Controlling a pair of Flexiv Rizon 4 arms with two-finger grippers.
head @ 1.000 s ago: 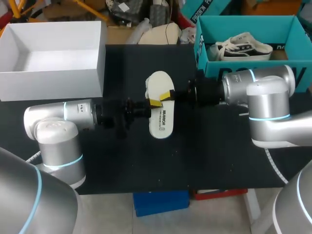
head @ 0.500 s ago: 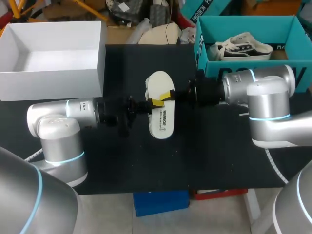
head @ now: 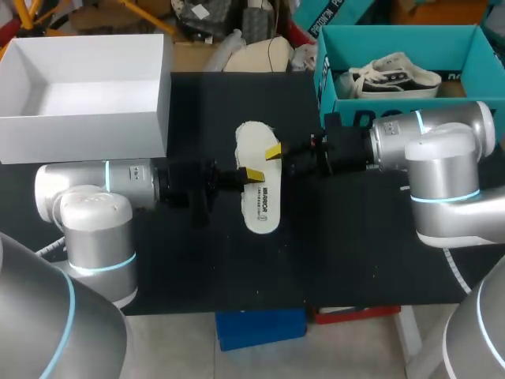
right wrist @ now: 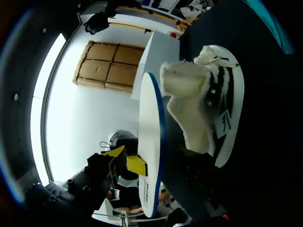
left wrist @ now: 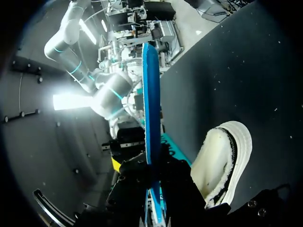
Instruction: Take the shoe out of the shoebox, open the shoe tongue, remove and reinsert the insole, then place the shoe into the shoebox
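Note:
A white insole [head: 260, 197] with a blue underside hangs over the middle of the black table, and my left gripper [head: 251, 174] is shut on its left edge. In the left wrist view the insole [left wrist: 151, 104] stands edge-on between the dark fingers of my left gripper [left wrist: 152, 184]. The white canvas shoe [head: 248, 133] lies below it, mostly hidden; its fleecy opening [left wrist: 220, 163] shows beside the fingers. My right gripper [head: 278, 151] is open at the insole's right edge. The insole [right wrist: 147, 156] and the shoe [right wrist: 210, 109] are both ahead of it.
A teal shoebox [head: 325, 75] at the back right holds another white shoe [head: 394, 77]. An empty white box [head: 87, 126] stands at the back left. Black table [head: 355, 253] runs bare along the front.
My left gripper closed on the insole. My right gripper opened off it and its arm drew back to the right. The insole dropped slightly toward the front.

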